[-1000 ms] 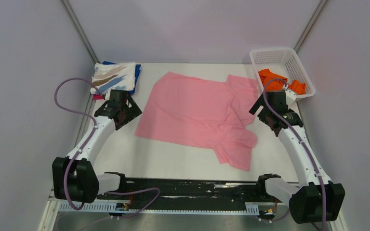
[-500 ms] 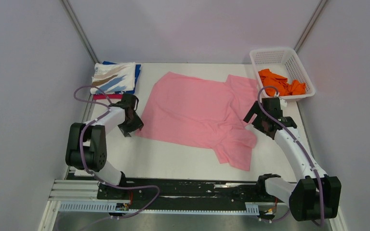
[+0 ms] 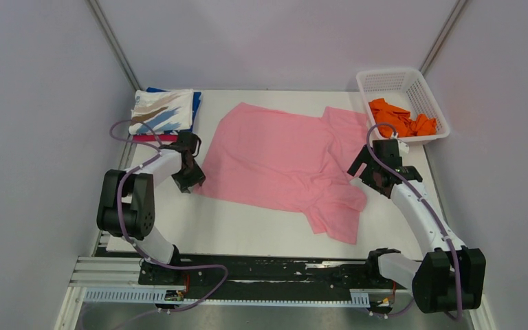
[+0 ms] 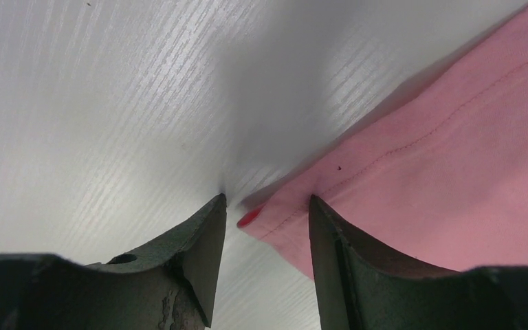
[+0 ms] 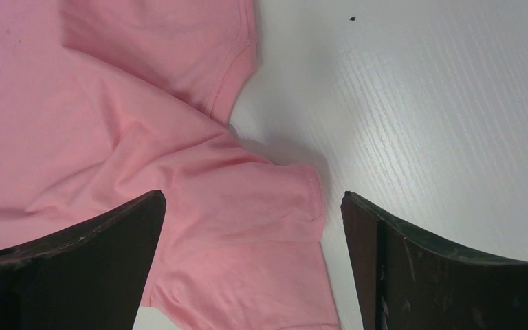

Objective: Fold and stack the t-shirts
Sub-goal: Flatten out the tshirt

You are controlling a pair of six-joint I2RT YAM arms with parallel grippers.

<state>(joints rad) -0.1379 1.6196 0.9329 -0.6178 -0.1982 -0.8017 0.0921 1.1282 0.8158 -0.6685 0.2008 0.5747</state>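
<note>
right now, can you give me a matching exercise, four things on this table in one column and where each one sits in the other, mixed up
Things
1. pink t-shirt
2. orange t-shirt
3. streaked white t-shirt
4. white basket

Places
a. crumpled inside the basket
b. folded, at the far left corner of the table
c. spread across the middle of the table
d. at the far right corner of the table

Pairs: 1-c, 2-a, 3-b, 4-d
</note>
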